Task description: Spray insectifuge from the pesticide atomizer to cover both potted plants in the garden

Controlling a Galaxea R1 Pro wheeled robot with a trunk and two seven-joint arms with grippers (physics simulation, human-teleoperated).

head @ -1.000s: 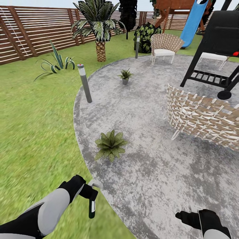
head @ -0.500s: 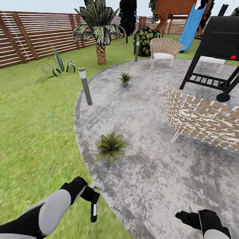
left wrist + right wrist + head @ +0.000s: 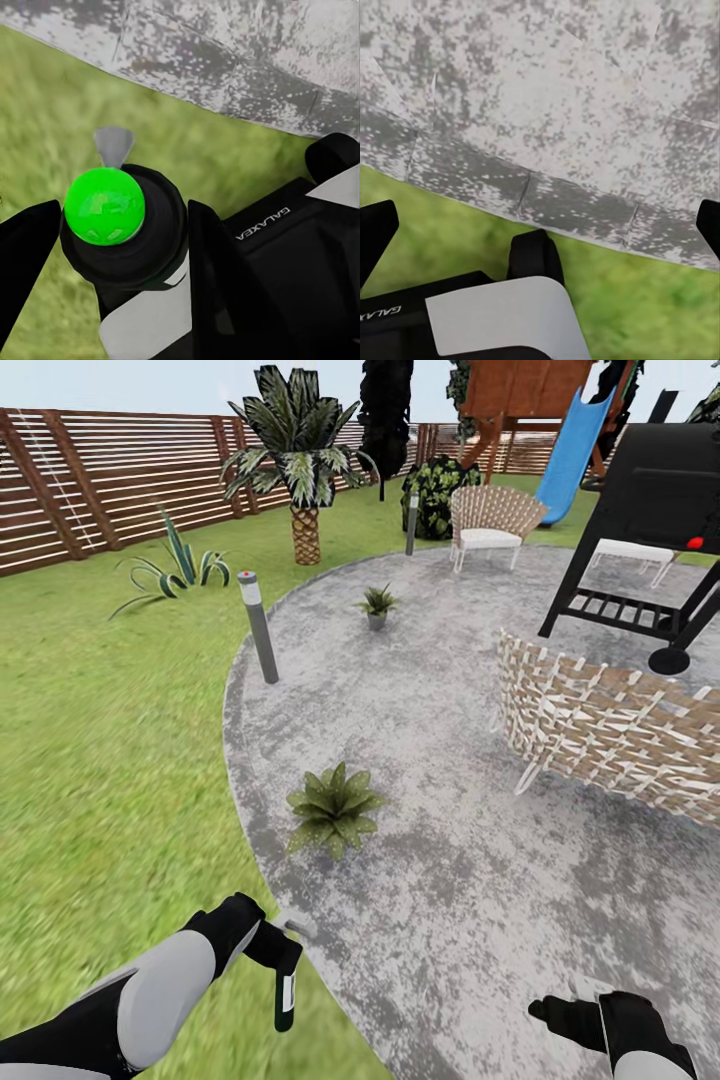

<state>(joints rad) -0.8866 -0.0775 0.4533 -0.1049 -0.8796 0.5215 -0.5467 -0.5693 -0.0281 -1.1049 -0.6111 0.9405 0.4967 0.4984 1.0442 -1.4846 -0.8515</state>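
Left tool clenched on atomizer, hanging over the lawn edge beside the patio. Right tool empty, fingers spread. Best to raise nozzle toward near plant, close in, sweep every leaf.

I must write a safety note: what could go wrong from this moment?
1. The pesticide atomizer sits between the left jaws with its nozzle away from the near potted plant; spray may land on grass.
2. The far potted plant could be left uncovered.
3. The wicker chair crowds the patio route.
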